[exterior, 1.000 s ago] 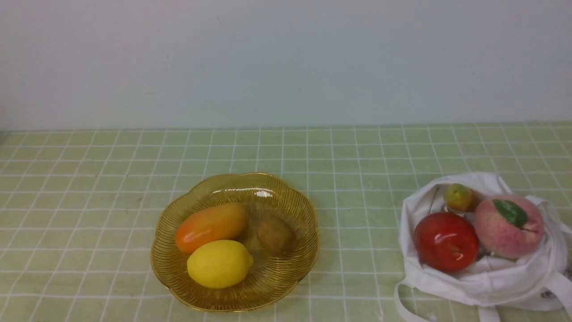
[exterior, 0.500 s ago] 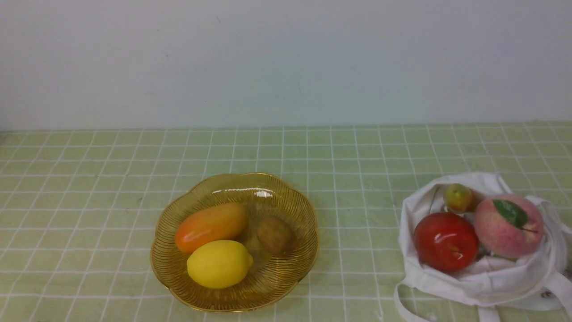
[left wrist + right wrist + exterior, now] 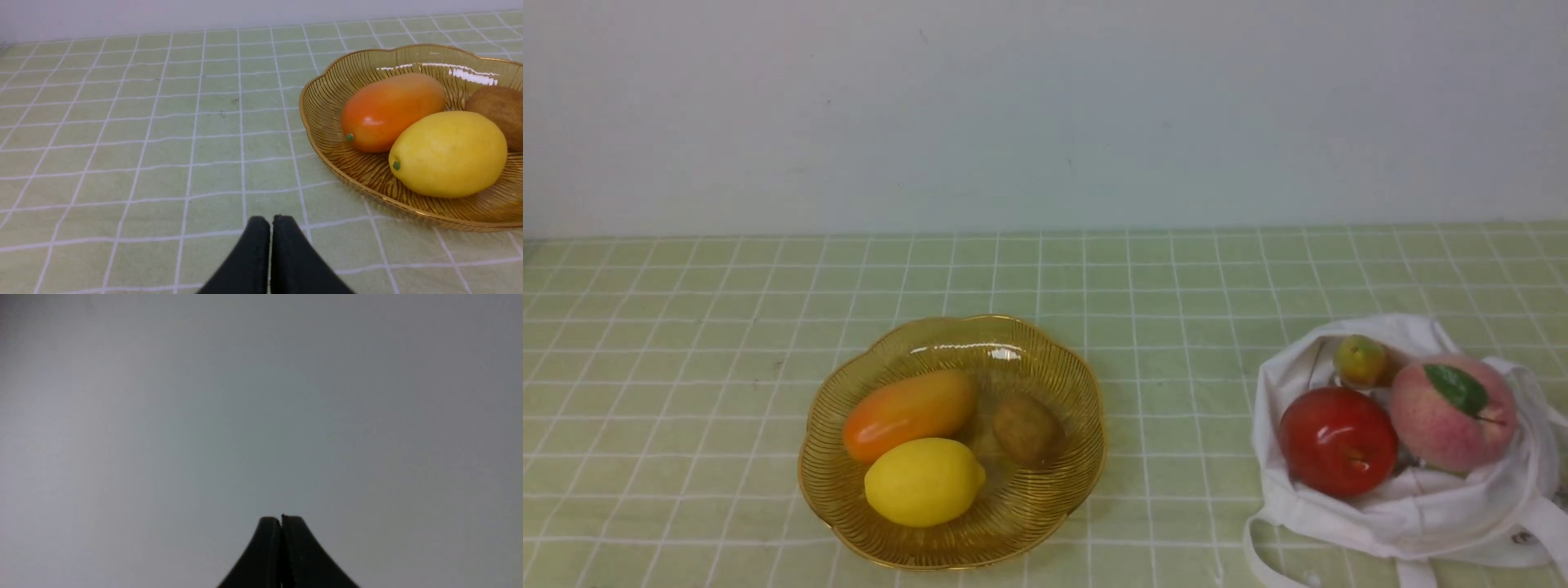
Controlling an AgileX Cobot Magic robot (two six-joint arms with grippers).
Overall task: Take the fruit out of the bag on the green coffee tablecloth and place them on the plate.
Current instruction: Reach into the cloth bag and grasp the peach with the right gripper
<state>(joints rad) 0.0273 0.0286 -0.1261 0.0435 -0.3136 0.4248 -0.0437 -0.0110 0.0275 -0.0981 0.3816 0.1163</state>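
Observation:
The white bag (image 3: pixel 1339 514) lies open at the right on the green tablecloth (image 3: pixel 686 367). In it sit a red apple (image 3: pixel 1337 442), a pink peach with a leaf (image 3: pixel 1452 412) and a small greenish fruit (image 3: pixel 1359 360). The amber plate (image 3: pixel 1045 359) stands at the middle; it also shows in the left wrist view (image 3: pixel 327 94). My left gripper (image 3: pixel 270 222) is shut and empty above the cloth, short of the plate. My right gripper (image 3: pixel 281 518) is shut and empty, facing only a plain grey surface. Neither gripper shows in the front view.
On the plate lie an orange mango-like fruit (image 3: pixel 908 412), a yellow lemon (image 3: pixel 924 481) and a brown kiwi (image 3: pixel 1027 429). The bag's strap handles (image 3: pixel 1262 563) trail toward the front edge. A pale wall stands behind the table.

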